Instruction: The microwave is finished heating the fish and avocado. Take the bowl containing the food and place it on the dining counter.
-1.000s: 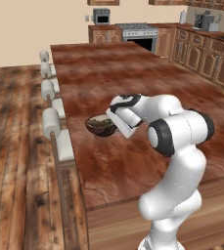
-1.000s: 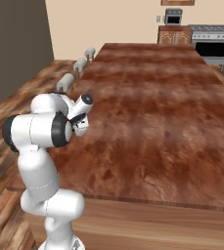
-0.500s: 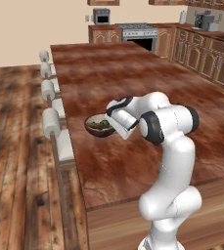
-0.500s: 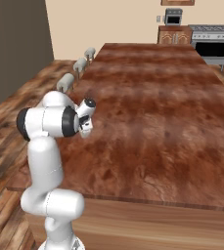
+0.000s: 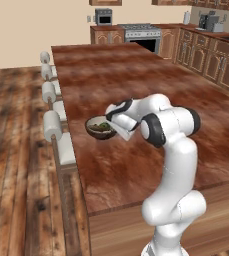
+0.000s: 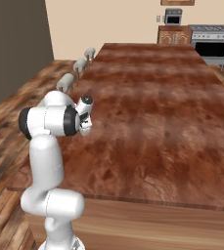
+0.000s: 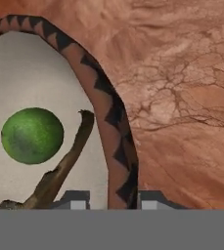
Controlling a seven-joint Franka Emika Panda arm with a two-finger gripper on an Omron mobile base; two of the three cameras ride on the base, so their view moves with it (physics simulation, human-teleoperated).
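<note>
Since a sec ago the arm has folded in a bit more and its elbow sits higher; the bowl [image 5: 101,127] is at almost the same spot, near the stool-side edge of the dining counter [image 5: 151,80]. The room looks the same, so the base stayed put.

The bowl is small, round, dark brown outside w/ a zigzag pattern on the rim [image 7: 114,117] and pale inside. In it lie the round green avocado [image 7: 32,135] and the thin brown fish [image 7: 59,171], which leans up twd the rim. The two are close but apart.

The gripper [image 7: 106,201] has its jaws nearly shut, pinching the bowl's rim: in the hand view one tip [image 7: 74,200] is inside the wall and the other outside it.

Can't tell if the bowl's bottom touches the counter top or hangs just above it. In the right base view the arm's own body hides the bowl. In the hand view the bowl is cut off at the left and bottom. White stools [image 5: 52,126] line the counter's left side.
</note>
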